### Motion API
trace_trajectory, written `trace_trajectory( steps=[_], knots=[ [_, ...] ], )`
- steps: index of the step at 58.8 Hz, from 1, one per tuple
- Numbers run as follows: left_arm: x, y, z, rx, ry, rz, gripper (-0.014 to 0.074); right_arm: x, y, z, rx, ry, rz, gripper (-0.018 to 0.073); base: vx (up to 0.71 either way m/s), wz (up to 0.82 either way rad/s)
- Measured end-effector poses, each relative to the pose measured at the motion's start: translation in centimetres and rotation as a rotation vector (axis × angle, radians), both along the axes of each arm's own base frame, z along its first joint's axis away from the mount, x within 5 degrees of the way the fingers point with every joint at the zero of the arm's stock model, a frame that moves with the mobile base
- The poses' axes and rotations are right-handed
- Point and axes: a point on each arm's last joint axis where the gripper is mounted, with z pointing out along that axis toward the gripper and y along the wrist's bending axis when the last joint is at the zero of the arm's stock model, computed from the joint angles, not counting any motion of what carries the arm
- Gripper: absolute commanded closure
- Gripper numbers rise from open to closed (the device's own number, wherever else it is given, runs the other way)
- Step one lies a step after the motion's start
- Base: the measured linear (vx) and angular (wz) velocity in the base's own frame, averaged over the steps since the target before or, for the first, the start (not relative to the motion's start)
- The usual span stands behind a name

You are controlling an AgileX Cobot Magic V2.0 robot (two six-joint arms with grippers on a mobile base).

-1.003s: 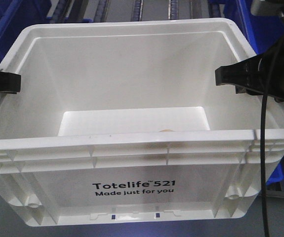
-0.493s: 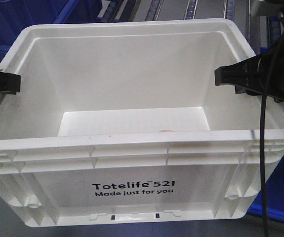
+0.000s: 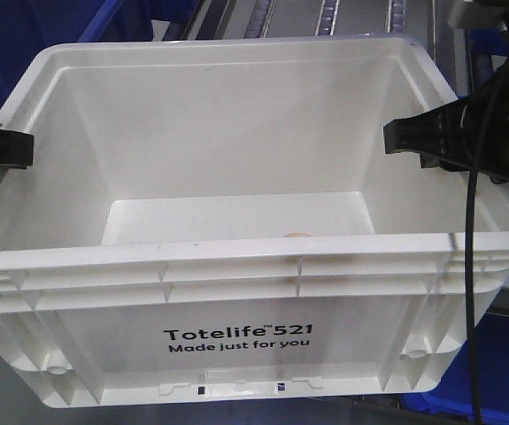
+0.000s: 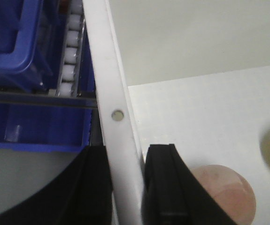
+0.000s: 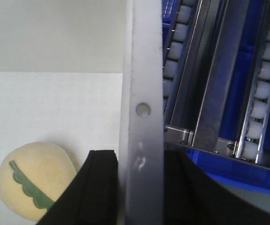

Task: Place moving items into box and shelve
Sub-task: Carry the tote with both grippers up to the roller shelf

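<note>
box [image 3: 236, 274]: stiff, bulky, light load | left gripper [image 4: 125, 187], right gripper [image 5: 139, 187] each clamped on a side rim | you keep rim grips level, smooth plastic may slip

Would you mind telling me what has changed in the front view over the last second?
Only the background shifts: the roller rails behind the box have slid right, then back a little, and the blue bins have drifted, so the whole rig seems to be moving. The left gripper and right gripper stay clamped on the side rims, and the box keeps its place between them.
</note>
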Motion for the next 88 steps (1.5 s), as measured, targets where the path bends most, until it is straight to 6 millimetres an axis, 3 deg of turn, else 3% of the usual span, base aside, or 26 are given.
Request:
trace_trajectory(
  steps=[32, 88],
  knots=[
    [0.05, -0.04, 0.02, -0.003, -0.004, -0.001, 0.0456, 0.02, -0.02, 0.01, -0.002, -0.002, 0.0, 0.0449, 0.2, -0.34],
    [0.03, -0.01, -0.01, 0.0, -0.001, 0.0, 0.0456, 0.02, -0.01, 0.02, -0.002, -0.003, 0.0, 0.0449, 0.03, -0.03]
  ],
)
